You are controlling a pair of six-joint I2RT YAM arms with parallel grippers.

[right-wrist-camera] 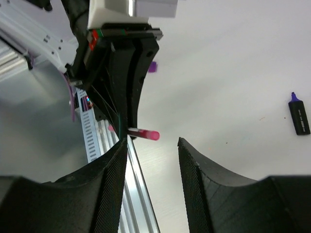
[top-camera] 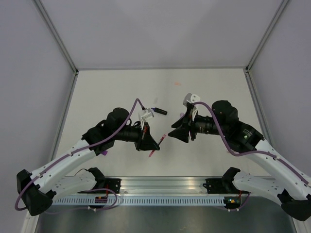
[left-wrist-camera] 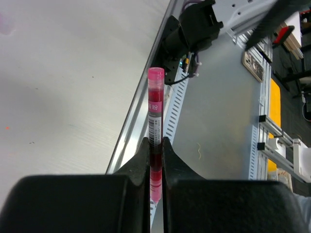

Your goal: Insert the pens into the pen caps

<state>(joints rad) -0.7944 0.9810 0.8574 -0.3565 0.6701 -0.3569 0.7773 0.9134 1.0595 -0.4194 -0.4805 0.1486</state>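
Pink pen [top-camera: 152, 154] is clamped in the left gripper [top-camera: 156, 146], which hangs above the tabletop [top-camera: 209, 87] nose to nose with the right gripper [top-camera: 174, 132]. From overhead the pen slants across the small gap between them. The dark pen [top-camera: 159, 110] lies on the tabletop just beyond the left gripper, apart from both.

From the left wrist, the left gripper's jaws are pressed together on the pen's lower barrel, and most of its length sticks out past the fingertips. Its far end wears what I take to be the pink cap [left-wrist-camera: 156, 75], already on. Whether it is pushed fully home cannot be read here.

From the right wrist, the right gripper [right-wrist-camera: 152, 145] stands apart and holds nothing. The capped end pokes out of the left gripper into the space just ahead of the right gripper's fingers, close to one of them. The dark pen [right-wrist-camera: 299, 115] lies well off to one side, its purple tip bare, and the light purple cap [right-wrist-camera: 152, 67] sits on the tabletop beyond the left gripper.

Judged from this, the step is passing the pink pen to the right gripper. To do it well, bring the right gripper in around the pen before closing on it, so a finger does not catch the cap and lever it off. If the seam looks gapped, one more straight push is worth it before turning to the dark pen.
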